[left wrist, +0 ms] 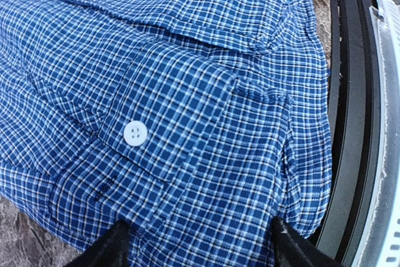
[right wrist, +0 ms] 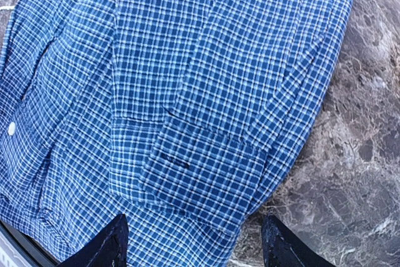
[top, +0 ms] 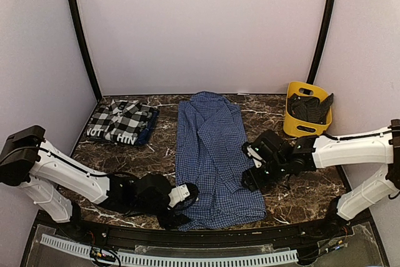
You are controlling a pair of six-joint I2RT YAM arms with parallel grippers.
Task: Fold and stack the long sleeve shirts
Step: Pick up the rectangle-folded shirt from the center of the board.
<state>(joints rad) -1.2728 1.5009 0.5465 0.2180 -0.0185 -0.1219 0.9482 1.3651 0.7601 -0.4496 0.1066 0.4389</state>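
The blue check shirt point(top: 212, 154) lies flat in a long strip down the table's middle, sleeves folded in. The black-and-white plaid shirt point(top: 122, 122) lies folded at the back left. My left gripper point(top: 185, 196) is open at the blue shirt's near left corner; in the left wrist view its fingers point(left wrist: 106, 248) straddle the cloth point(left wrist: 187, 123) near a white button point(left wrist: 135, 133). My right gripper point(top: 251, 168) is open at the shirt's right edge; in the right wrist view its fingers point(right wrist: 281, 245) straddle the cuff point(right wrist: 200, 167).
A yellow bin point(top: 306, 109) with dark cloth inside stands at the back right. The marble table point(top: 306, 186) ends at a black rail point(left wrist: 350, 123) along the near edge, close to the left gripper. Curved poles and walls close the back.
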